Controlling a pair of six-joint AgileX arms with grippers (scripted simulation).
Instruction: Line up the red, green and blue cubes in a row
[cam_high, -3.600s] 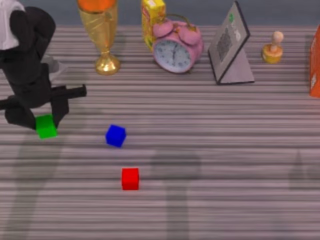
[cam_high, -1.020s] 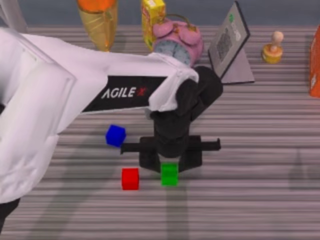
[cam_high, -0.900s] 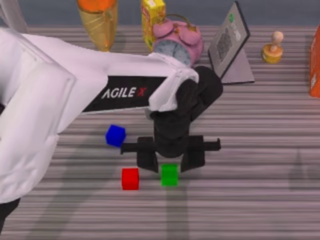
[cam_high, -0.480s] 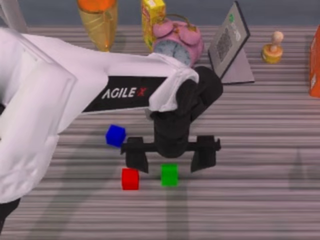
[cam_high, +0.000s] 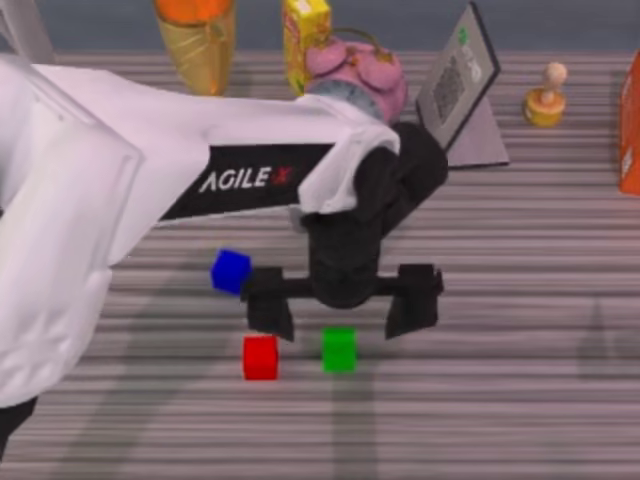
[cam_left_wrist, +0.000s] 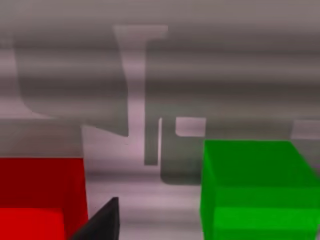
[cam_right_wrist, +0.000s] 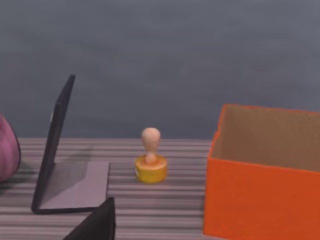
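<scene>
The green cube rests on the table just right of the red cube, a small gap between them. The blue cube lies farther back, to the left of both. My left gripper hangs open just behind and above the green cube, one finger on each side, touching nothing. In the left wrist view, the green cube and red cube fill the lower corners, with one dark fingertip between them. My right arm is outside the top view. Its wrist view shows one fingertip set far to one side.
Along the back edge stand a gold trophy cup, a yellow carton, a pink alarm clock, a grey card stand and a wooden pawn. A tall orange box sits at the far right.
My left gripper carried the green cube from the table's left to beside the red cube, opened and let it go. It has since drawn back slightly.
</scene>
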